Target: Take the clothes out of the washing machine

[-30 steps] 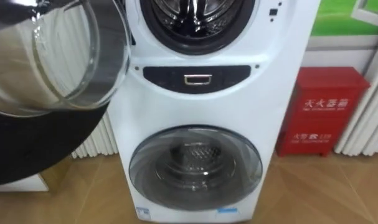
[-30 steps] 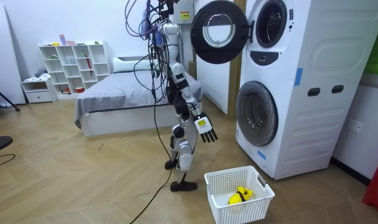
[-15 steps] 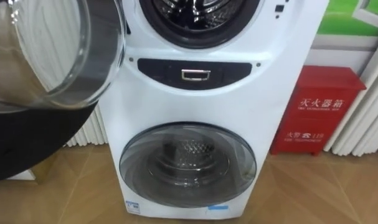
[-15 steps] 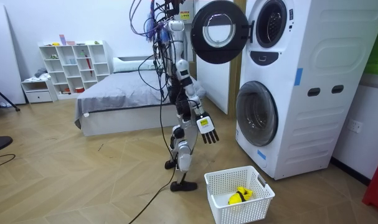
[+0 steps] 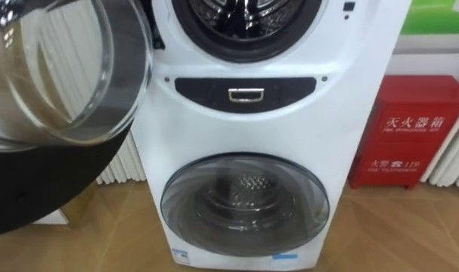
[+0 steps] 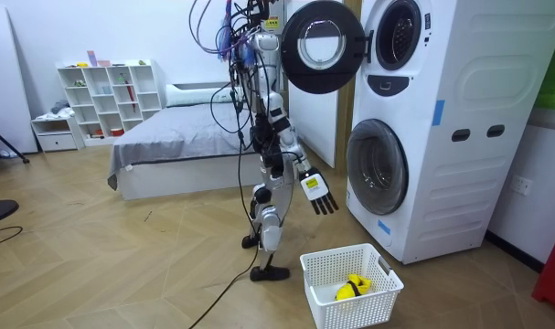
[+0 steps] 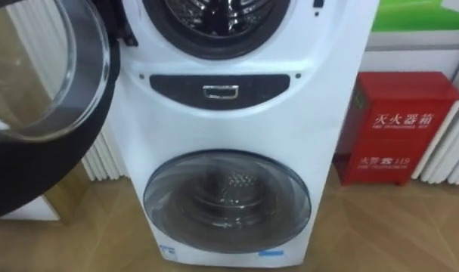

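We stand facing the washer [image 5: 289,113], with the basket [image 6: 332,307] on the floor just beside our feet. The upper door [image 5: 63,75] hangs open, swung out to the left, so the upper drum [image 5: 244,19] lies open to us. The lower door [image 5: 244,205] is shut. Our right hand [image 6: 317,191] hangs low between us and the lower door, fingers straight and spread, holding nothing.

We cannot tell whether clothes lie in the drum: its inside is dark and shiny, and we see just its lower part. A yellow item [image 6: 352,287] lies in the basket (a garment, perhaps, already out of the machine). So we judge the door step done and maybe one piece moved. What is left, as we read it, is to raise the hand into the upper drum, take hold of any clothes there, and drop them in the basket.
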Robot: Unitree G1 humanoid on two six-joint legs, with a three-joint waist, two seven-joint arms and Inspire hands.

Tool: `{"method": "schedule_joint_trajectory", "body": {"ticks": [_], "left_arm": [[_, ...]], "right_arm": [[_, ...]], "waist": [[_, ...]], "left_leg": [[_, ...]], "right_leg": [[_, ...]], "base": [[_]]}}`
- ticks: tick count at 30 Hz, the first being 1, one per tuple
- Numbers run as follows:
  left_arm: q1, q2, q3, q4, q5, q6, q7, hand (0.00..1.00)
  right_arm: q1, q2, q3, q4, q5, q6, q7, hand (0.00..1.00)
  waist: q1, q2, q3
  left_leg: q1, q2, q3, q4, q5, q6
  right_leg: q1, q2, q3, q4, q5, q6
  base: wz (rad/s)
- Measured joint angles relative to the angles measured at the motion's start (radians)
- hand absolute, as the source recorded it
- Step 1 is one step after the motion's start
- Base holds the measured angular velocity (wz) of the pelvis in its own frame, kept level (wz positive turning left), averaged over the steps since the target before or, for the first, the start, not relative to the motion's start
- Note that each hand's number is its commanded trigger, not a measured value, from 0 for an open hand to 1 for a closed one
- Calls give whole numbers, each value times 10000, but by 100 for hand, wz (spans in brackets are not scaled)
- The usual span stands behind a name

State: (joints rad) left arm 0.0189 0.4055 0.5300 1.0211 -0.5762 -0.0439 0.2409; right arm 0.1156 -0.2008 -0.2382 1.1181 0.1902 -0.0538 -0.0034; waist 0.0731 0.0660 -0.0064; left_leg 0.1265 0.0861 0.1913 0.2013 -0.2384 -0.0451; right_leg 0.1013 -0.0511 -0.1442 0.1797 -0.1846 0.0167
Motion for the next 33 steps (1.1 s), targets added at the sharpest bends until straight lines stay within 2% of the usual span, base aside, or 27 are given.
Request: {"method": "schedule_joint_trajectory", "body": {"ticks": [3, 4, 6, 8, 9, 10, 11, 13, 17, 19, 21, 22, 23, 25, 27, 30, 31, 32, 33], "left_arm": [[-46, 323, 209, -846, 9, -30, 219, 0], [-63, 514, 217, -1274, 19, -40, 311, 0], [-159, 794, 264, -1757, 15, -39, 342, 0], [-211, 1161, 280, -2708, 6, -20, 491, 0], [-214, 1240, 281, -3029, 15, -21, 558, 0], [-302, 1482, 281, -3467, 55, -24, 616, 0], [-518, 1793, 282, -3601, 262, -18, 637, 0], [-801, 2165, 331, -4069, 296, 28, 759, 0], [-1573, 2579, 356, -5633, 405, 42, 988, 0], [-1905, 2588, 316, -6200, 511, 190, 1022, 0], [-2063, 2638, 367, -6846, 827, 245, 920, 0], [-2063, 2631, 344, -7419, 1210, 337, 948, 0], [-2063, 2630, 249, -8187, 1531, 468, 996, 0], [-2060, 2599, -72, -9385, 1912, 521, 937, 0], [-2059, 2317, -286, -10504, 2623, 514, 909, 0], [-1876, 1530, -832, -12424, 3236, 811, 746, 0], [-1810, 1149, -1240, -13380, 3323, 857, 663, 0], [-1802, 928, -1708, -14027, 3323, 845, 533, 0], [-1804, 813, -1919, -14213, 3338, 831, 523, 0]], "right_arm": [[210, -38, -21, -196, -86, -1, -2, 0], [254, -42, -48, -224, -240, -1, -14, 0], [286, -40, -213, -318, -510, -9, 22, 0], [414, -152, -262, -320, -518, -62, 70, 0], [481, -185, -274, -330, -512, -103, 66, 0], [593, -253, -304, -358, -485, -112, 64, 0], [672, -315, -311, -383, -581, -95, 68, 0], [875, -343, -396, -704, -807, -49, 70, 0], [1010, -379, -394, -793, -1052, -2, 175, 0], [1039, -367, -368, -839, -1261, 86, 289, 0], [1053, -308, -363, -833, -1326, 170, 423, 0], [1034, -307, -364, -833, -1357, 238, 433, 0], [1014, -306, -331, -836, -1447, 259, 434, 0], [973, -303, -221, -839, -1492, 321, 437, 0], [844, -299, 35, -838, -1479, 333, 476, 0], [607, -300, 740, -835, -1483, 348, 525, 0], [561, -294, 1071, -834, -1494, 356, 662, 0], [516, -288, 1224, -832, -1527, 415, 839, 0], [436, -289, 1267, -822, -1541, 454, 891, 0]], "waist": [[95, 124, -7], [104, 232, 7], [92, 233, -1], [108, 299, 20], [144, 312, 24], [176, 319, 26], [202, 342, 24], [279, 392, -10], [352, 465, -50], [305, 518, -54], [293, 458, -14], [293, 402, 13], [232, 290, 88], [240, 132, 130], [239, -40, 158], [183, -149, 141], [143, -197, 126], [112, -230, 112], [60, -237, 110]], "left_leg": [[3, -15, -5, -36, 0, 1], [-25, -24, -23, -34, 1, 3], [-77, -31, -70, -24, 2, 4], [-75, -30, -71, -26, 3, 6], [-78, -31, -63, -27, 3, 6], [-90, -31, -50, -27, 3, 6], [-104, -32, -49, -26, 3, 6], [-120, -34, -43, -28, 3, 6], [-57, -46, -57, -46, 6, 10], [-67, -51, -100, -47, 11, 16], [-67, -50, -161, -47, 26, 14], [-84, -63, -228, -40, 26, 15], [-112, -106, -415, -23, 50, 44], [-181, -148, -571, 33, 64, 59], [-205, -214, -696, 47, 90, 96], [-397, -311, -892, 137, 136, 155], [-530, -355, -1049, 228, 152, 182], [-559, -396, -1132, 235, 182, 211], [-550, -412, -1137, 221, 199, 220]], "right_leg": [[-82, -9, 51, 78, 0, 1], [-108, -18, 45, 83, 0, 1], [-142, -20, 33, 85, 3, 4], [-126, -18, 24, 81, 4, 6], [-133, -14, 43, 80, 4, 6], [-148, -13, 48, 70, 7, 12], [-163, -13, 50, 75, 7, 13], [-174, -12, 62, 80, 8, 14], [-140, -14, 61, 78, 10, 16], [-151, -19, 53, 90, 6, 23], [-113, -18, 20, 81, 4, 25], [-95, -26, -20, 75, 4, 25], [-24, -62, -155, 66, 4, 26], [13, -111, -263, 57, -5, 42], [67, -168, -361, 47, -42, 102], [50, -221, -375, -78, -1, 173], [51, -225, -361, -99, 26, 177], [70, -249, -368, -93, 26, 177], [78, -265, -373, -96, 26, 177]], "base": [[-10], [0], [2], [2], [0], [0], [0], [0], [0], [2], [9], [26], [33], [32], [21], [22], [31], [27], [12]]}}
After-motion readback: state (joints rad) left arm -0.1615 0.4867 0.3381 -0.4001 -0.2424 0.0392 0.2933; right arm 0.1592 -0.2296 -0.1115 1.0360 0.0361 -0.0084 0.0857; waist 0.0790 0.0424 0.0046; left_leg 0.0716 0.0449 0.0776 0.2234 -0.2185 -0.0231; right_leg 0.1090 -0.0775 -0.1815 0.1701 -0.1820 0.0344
